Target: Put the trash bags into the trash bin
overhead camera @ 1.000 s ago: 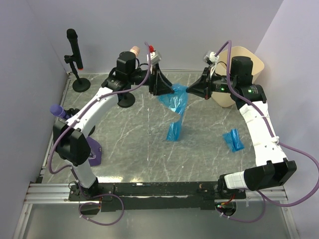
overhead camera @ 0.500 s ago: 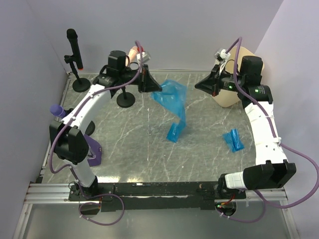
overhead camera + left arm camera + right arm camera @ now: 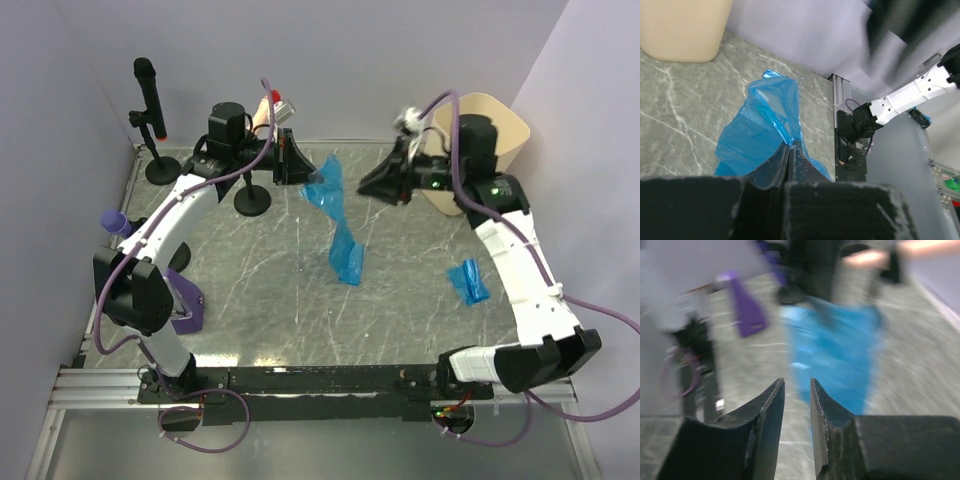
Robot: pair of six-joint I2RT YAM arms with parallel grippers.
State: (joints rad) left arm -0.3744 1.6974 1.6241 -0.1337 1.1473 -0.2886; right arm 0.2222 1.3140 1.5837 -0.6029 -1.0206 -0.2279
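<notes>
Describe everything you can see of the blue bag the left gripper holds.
The blue bag is thin, translucent, crinkled plastic film, partly unfolded. Its upper end is pinched between the shut fingers of the left gripper, and it hangs down to a tighter folded lower end that seems to rest on the table. Nothing else touches it.

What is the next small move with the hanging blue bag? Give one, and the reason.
Probably ease the right gripper forward to take the blue trash bag lower down. Its jaws stand open and empty, aimed at the bag, which hangs from the shut left gripper; the trash bin stands close behind the right gripper.
</notes>
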